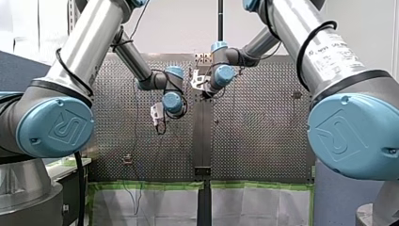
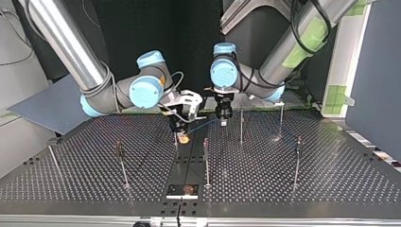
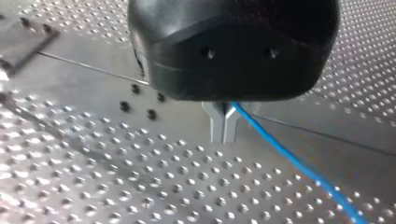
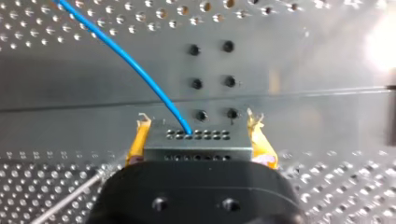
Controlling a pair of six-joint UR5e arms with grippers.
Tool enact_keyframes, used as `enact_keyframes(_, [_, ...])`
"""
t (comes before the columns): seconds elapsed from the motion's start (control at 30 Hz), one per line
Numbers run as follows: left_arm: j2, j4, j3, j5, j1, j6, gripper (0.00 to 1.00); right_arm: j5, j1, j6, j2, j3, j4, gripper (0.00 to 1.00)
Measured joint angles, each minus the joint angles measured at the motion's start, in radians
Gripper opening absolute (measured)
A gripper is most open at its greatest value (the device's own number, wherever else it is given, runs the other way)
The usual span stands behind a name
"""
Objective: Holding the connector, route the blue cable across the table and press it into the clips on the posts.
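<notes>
Site: you are looking at a robot lab | two arms [image 2: 66, 47] are reaching over a perforated table [image 2: 331, 179] | thin posts [image 2: 241, 125] are standing on it

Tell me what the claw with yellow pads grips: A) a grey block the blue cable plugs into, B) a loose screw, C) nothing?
A: in the right wrist view my right gripper clamps the connector between its yellow pads, the blue cable leaving it.

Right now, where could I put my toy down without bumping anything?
In the top view, bare table lies between the middle post and the right post, and beyond that post. It is crowded at the back middle: my left gripper pinches the cable, my right gripper holds its plug.
</notes>
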Motion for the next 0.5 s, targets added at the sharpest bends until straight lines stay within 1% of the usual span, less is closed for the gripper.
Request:
enact_keyframes(0.13, [0.030, -0.025, 0.000, 0.001, -0.001, 0.003, 0.00, 0.000, -0.005, -0.003, -0.037, 0.016, 0.005, 0.00])
enact_keyframes(0.3, [0.070, -0.055, 0.000, 0.000, -0.003, 0.007, 0.00, 0.000, -0.007, -0.004, -0.078, 0.024, 0.009, 0.00])
enact_keyframes(0.5, [0.124, -0.067, 0.000, 0.000, -0.004, 0.009, 0.00, -0.010, -0.007, -0.003, -0.124, 0.026, 0.021, 0.00])
